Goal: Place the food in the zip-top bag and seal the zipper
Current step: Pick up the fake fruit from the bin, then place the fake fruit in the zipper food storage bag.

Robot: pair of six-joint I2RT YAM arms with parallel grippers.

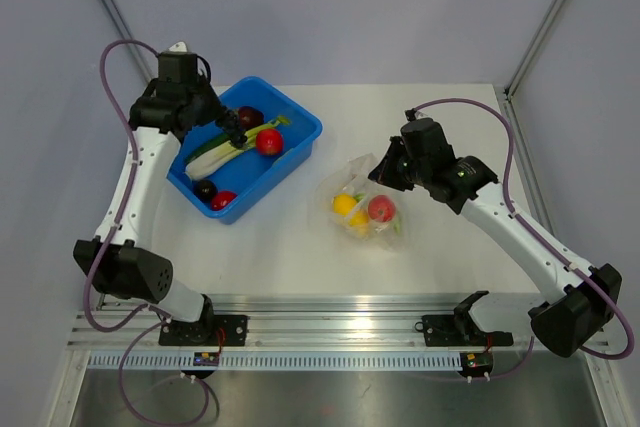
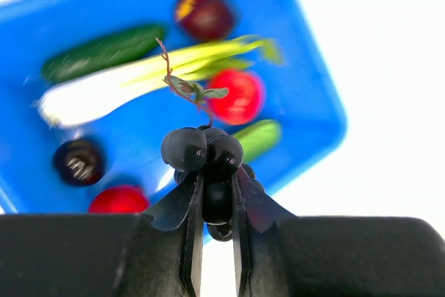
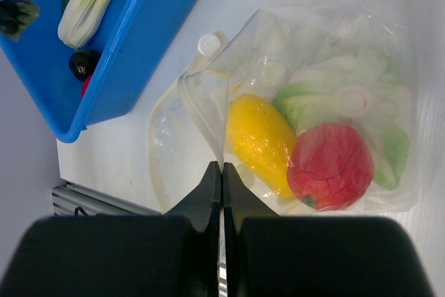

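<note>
The left pincer (image 2: 217, 203) is clamping the dark purple grape bunch (image 2: 205, 151) between narrowly parted fingers above the blue tub (image 2: 306, 88), apparently readying it for carrying to the zip-top bag (image 3: 313, 46). The right pincer (image 3: 221, 172), its fingers pressed together on film near the bag's mouth, is probably keeping that opening accessible. The bag is lying on the bench (image 1: 300, 247), containing the yellow pepper (image 3: 259, 140) and red tomato (image 3: 330, 165).

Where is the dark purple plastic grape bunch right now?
Left side of the top view: the grape bunch is clamped in the left gripper above the blue plastic tub, near its red tomato.
</note>
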